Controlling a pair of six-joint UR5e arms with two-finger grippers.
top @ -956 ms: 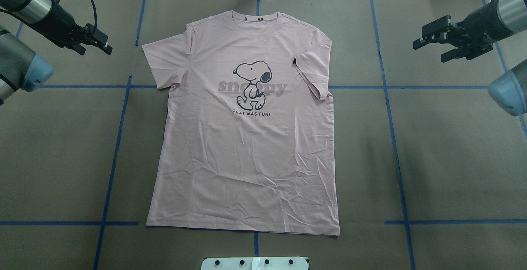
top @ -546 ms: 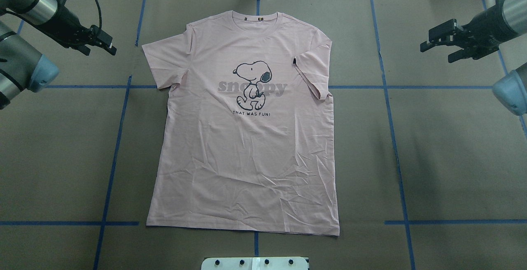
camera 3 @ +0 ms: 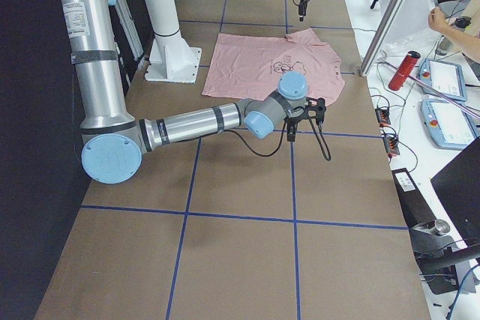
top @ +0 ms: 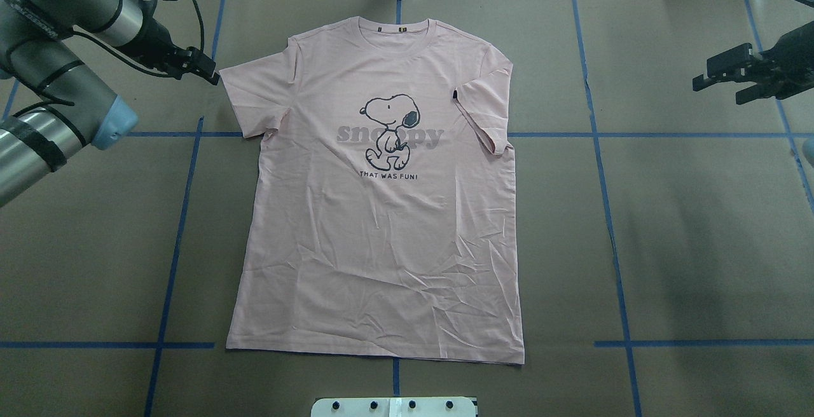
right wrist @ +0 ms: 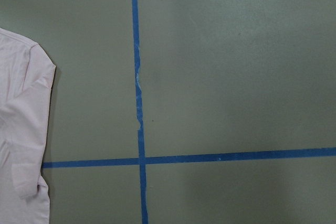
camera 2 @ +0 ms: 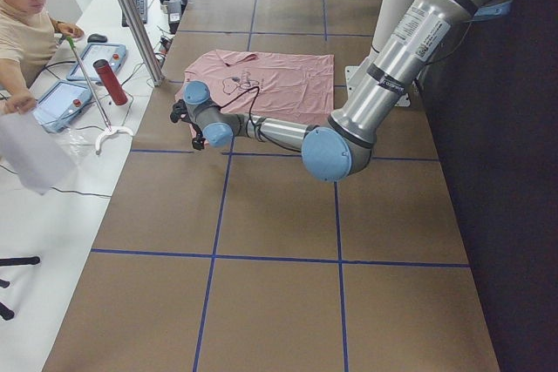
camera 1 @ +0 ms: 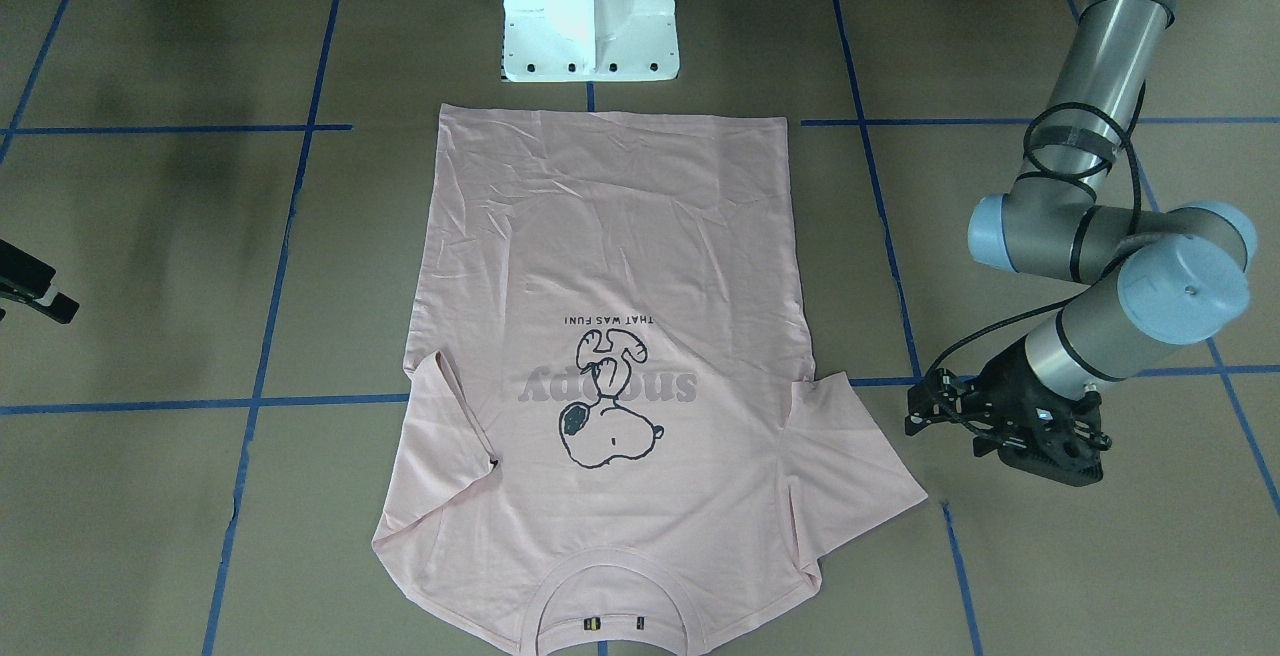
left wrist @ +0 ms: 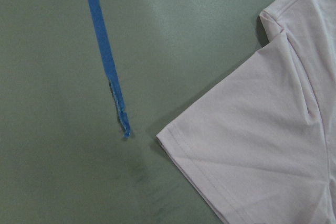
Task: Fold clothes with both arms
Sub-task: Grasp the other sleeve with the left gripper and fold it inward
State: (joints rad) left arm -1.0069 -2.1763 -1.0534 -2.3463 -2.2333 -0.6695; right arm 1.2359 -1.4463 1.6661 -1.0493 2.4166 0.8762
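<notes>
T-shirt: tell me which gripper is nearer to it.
Left. The left gripper is right beside the edge of the T-shirt, at its outspread sleeve; the right gripper is far out beyond the opposite side.

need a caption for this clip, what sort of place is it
Most likely a robotics lab. The left arm and right arm work at a table covered in brown paper with a blue tape grid, and a person is at a side bench with control tablets.

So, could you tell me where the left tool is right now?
In the overhead view the left tool is at upper left, just off the outer corner of the spread sleeve of the T-shirt.
</notes>
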